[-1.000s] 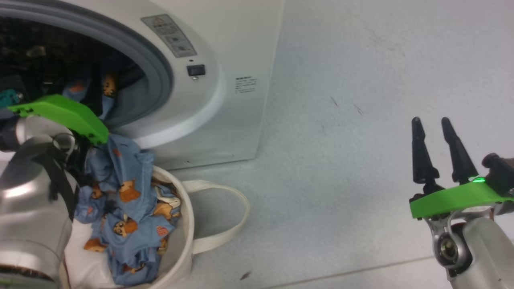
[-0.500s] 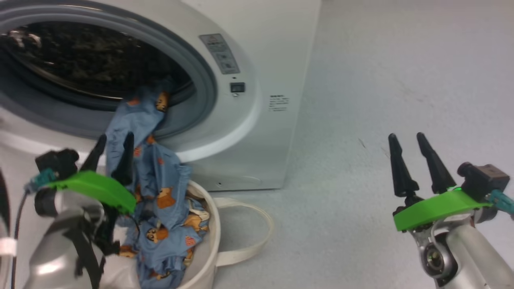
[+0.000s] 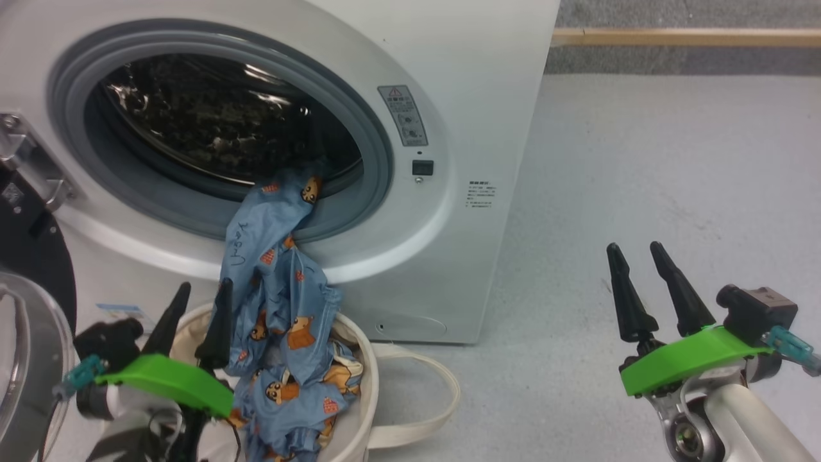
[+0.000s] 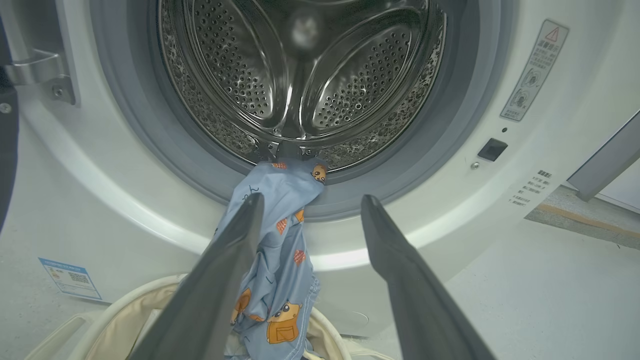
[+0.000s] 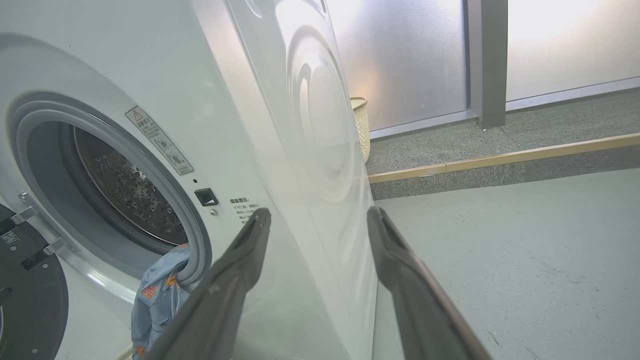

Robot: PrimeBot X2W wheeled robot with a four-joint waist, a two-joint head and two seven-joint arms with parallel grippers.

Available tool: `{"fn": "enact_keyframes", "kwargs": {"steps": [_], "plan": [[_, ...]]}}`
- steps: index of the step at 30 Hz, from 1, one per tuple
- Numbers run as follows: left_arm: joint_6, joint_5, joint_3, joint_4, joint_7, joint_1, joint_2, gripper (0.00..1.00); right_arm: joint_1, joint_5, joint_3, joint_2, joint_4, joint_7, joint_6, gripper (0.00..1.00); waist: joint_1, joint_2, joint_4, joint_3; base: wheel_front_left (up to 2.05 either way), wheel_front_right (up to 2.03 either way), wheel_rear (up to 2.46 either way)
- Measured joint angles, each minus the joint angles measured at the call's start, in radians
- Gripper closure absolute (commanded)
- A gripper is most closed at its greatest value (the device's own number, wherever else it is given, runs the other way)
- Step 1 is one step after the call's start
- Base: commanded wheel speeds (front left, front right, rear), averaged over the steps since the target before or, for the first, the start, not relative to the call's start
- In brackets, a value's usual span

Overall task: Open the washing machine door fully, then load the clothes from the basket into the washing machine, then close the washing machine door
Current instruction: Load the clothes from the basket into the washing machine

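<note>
The washing machine stands with its drum open. Its door is swung out to the left. The clothes, blue with orange-brown faces, hang from the drum's lower lip down into the cream basket in front of the machine. My left gripper is just left of the hanging cloth, above the basket, open and empty. In the left wrist view, the left gripper points at the drum's lip, and the clothes pass behind its left finger. My right gripper is open and empty over the floor on the right.
The basket's strap handle loops out on the grey floor. A low step with a wooden edge runs behind the machine. A wicker bin stands by frosted glass panels. A blue label is stuck low on the machine's front.
My left gripper has drawn back out of the drum mouth to beside the basket, leaving the clothes draped over the lip. The head view has tilted up. The right gripper has moved a little.
</note>
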Motion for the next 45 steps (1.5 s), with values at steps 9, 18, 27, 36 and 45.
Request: {"fn": "enact_keyframes", "kwargs": {"steps": [9, 18, 27, 36, 45], "plan": [[0.0, -0.002, 0.009, -0.048, 0.0, 0.055, 0.0, 0.0, 0.001, 0.002, 0.0, -0.008, -0.001, 0.0, 0.0, 0.0, 0.0001, 0.0, 0.014, -0.005, 0.0, 0.0, 0.0], [0.0, -0.002, 0.009, -0.05, 0.0, 0.055, -0.001, 0.0, 0.001, 0.002, 0.001, -0.015, -0.001, 0.0, 0.0, 0.0, 0.0002, 0.0, 0.016, 0.006, 0.0, 0.0, 0.0], [0.0, -0.002, -0.015, -0.021, 0.0, 0.055, 0.0, 0.0, 0.0, 0.002, 0.002, -0.016, -0.001, 0.0, 0.0, 0.0, 0.0, 0.0, 0.003, 0.014, 0.0, 0.0, 0.0], [0.0, -0.091, -0.152, 0.182, 0.021, 0.007, 0.002, 0.0, -0.01, -0.001, 0.0, -0.016, -0.008, 0.0, 0.0, 0.0, 0.0001, 0.0, -0.015, 0.078, 0.0, 0.0, 0.0], [0.0, -0.184, -0.253, 0.312, 0.014, -0.138, 0.011, 0.0, -0.075, -0.031, -0.017, -0.023, -0.029, 0.0, 0.0, 0.0, 0.0003, 0.0, -0.049, 0.179, 0.0, 0.0, 0.0]]}}
